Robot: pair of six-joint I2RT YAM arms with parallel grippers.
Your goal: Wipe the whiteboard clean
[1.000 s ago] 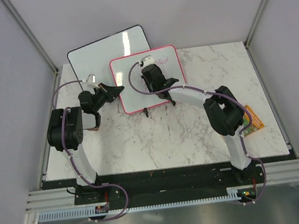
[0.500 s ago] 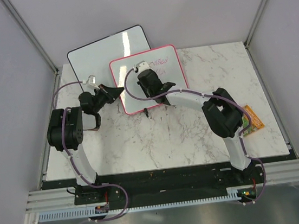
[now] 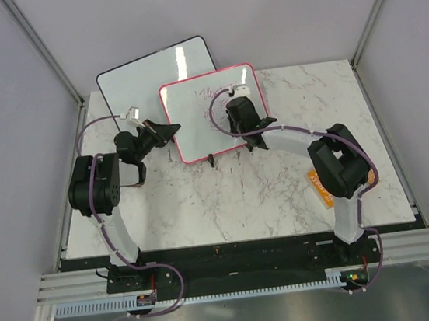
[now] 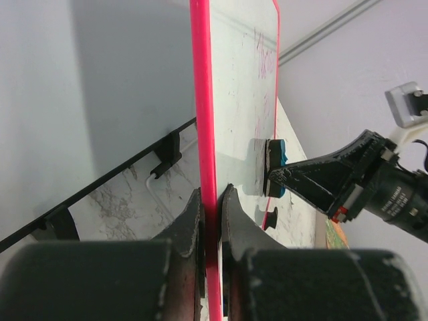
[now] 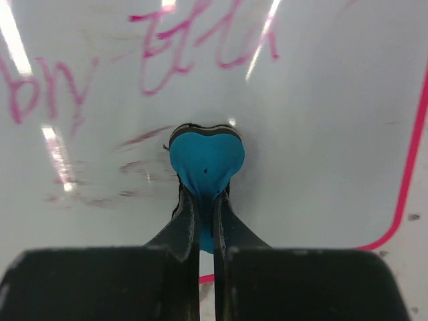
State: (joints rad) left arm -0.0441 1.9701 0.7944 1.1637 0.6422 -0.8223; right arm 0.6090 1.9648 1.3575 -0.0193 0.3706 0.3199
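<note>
The whiteboard (image 3: 195,128) with its pink-red frame stands tilted at the back of the marble table. My left gripper (image 3: 168,129) is shut on its left frame edge; in the left wrist view the pink frame (image 4: 202,100) runs straight between the fingers of the left gripper (image 4: 212,195). My right gripper (image 3: 240,109) is shut on a blue heart-shaped eraser (image 5: 205,156), pressed against the board's face (image 5: 321,100). Purple handwriting (image 5: 200,50) remains above the eraser, with faint smears (image 5: 114,184) to its left. The eraser (image 4: 275,167) also shows from the side, flat on the board.
A larger black-framed whiteboard (image 3: 149,71) leans behind the pink one, close against it. An orange packet (image 3: 320,191) lies on the table under my right arm's elbow. Grey walls and metal posts (image 3: 45,52) enclose the table on three sides.
My right gripper has swept the eraser from near the board's middle a little to the right, and the elbow has swung right over the orange packet. The left gripper kept its hold.
</note>
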